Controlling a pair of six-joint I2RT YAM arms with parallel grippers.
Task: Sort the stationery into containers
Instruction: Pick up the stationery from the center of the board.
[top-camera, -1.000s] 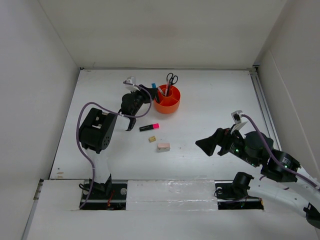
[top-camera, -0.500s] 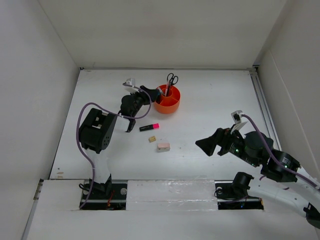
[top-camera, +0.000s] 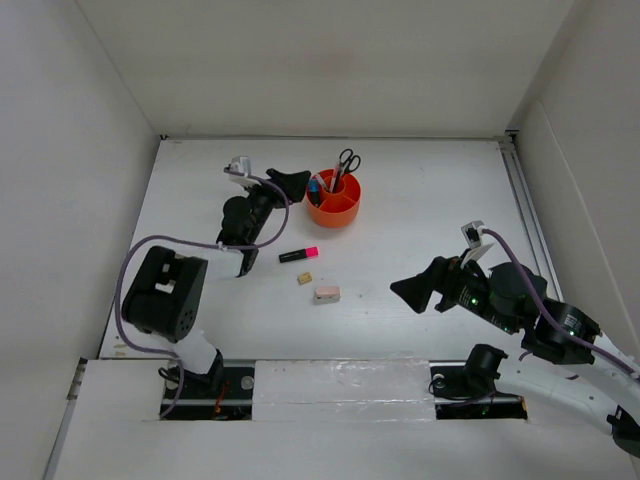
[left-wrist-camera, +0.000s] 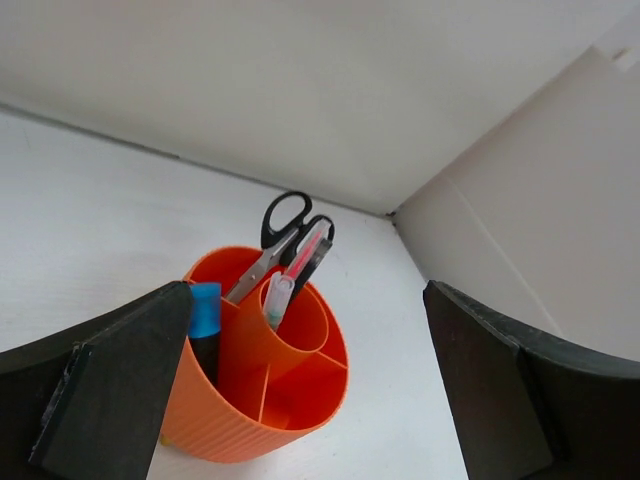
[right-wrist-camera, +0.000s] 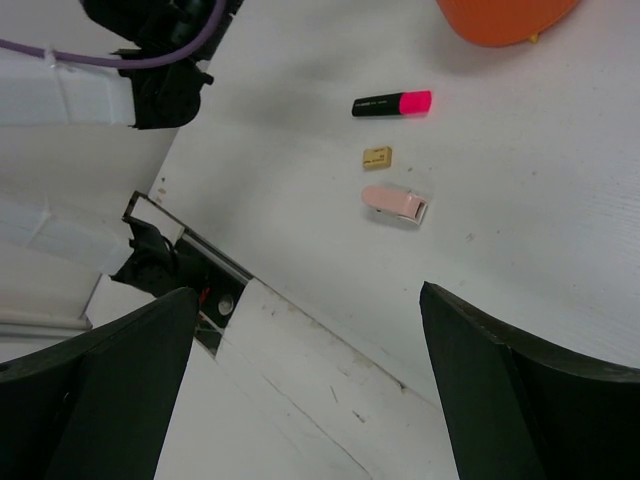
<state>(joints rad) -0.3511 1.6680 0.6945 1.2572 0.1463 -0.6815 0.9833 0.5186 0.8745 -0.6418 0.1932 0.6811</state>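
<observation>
The left gripper (top-camera: 270, 222) sits just left of the orange organiser (top-camera: 337, 218), its jaws spread wide and gripping nothing. The blue-capped highlighter (left-wrist-camera: 205, 318) stands upright in the organiser's outer compartment on that side. A pink-red pencil (left-wrist-camera: 308, 250) stands in its central cup, and the scissors in the outer compartment behind. On the table (top-camera: 430, 200), nearer than the organiser, lie the pink-capped highlighter (top-camera: 298, 254), a small tan eraser (top-camera: 305, 278) and a pinkish eraser (top-camera: 326, 294). The right gripper (top-camera: 418, 288), well off to the organiser's near right, is likewise wide open and empty
</observation>
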